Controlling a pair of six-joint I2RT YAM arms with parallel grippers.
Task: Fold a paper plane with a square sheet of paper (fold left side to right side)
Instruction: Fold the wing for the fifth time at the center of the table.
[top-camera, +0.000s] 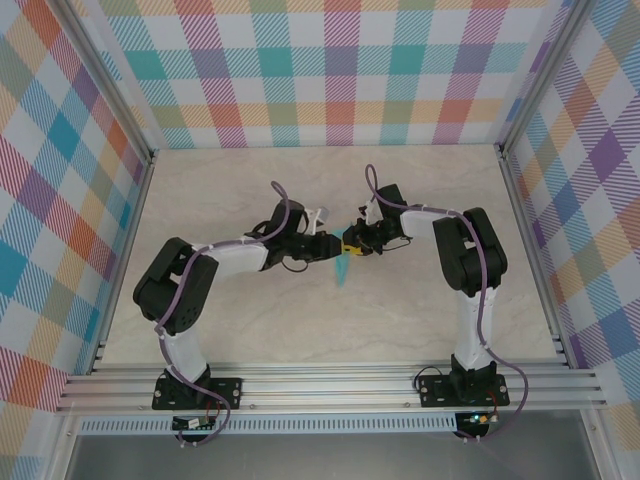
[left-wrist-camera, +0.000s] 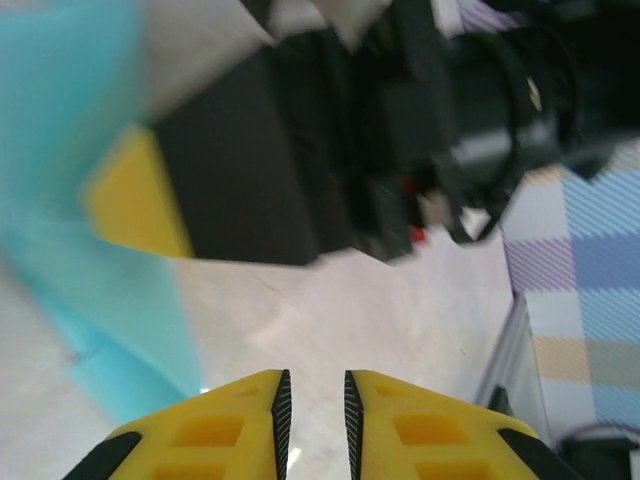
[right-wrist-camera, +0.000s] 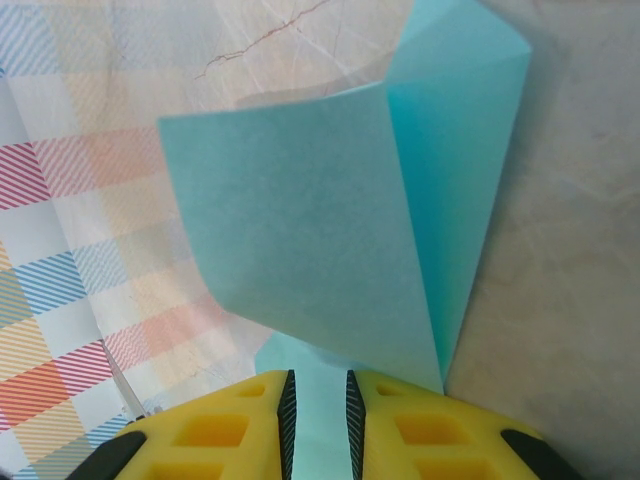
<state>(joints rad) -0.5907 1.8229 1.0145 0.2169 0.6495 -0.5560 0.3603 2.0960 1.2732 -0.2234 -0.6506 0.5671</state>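
Paper sheet (right-wrist-camera: 300, 230), turquoise and partly folded, rests on the middle of the tabletop (top-camera: 300, 330), well away from every edge. Your right gripper (right-wrist-camera: 316, 378) is low at it, fingers slightly parted, the flaps fanning out beyond the tips. Your left gripper (left-wrist-camera: 314, 375) sits just beside, fingers parted by a thin slot with nothing in it; bare tabletop shows through.

Now, handling. Reckon this paper sheet as featherweight and limp: one flap already curls away from the other, so it should flop wherever it isn't supported. It looks smooth enough to slide between pads, and any stray pinch would likely leave a crease you can't undo. Your best hold looks like the long fold line, where the layers double up and stiffen. Avoid the loose single flap.
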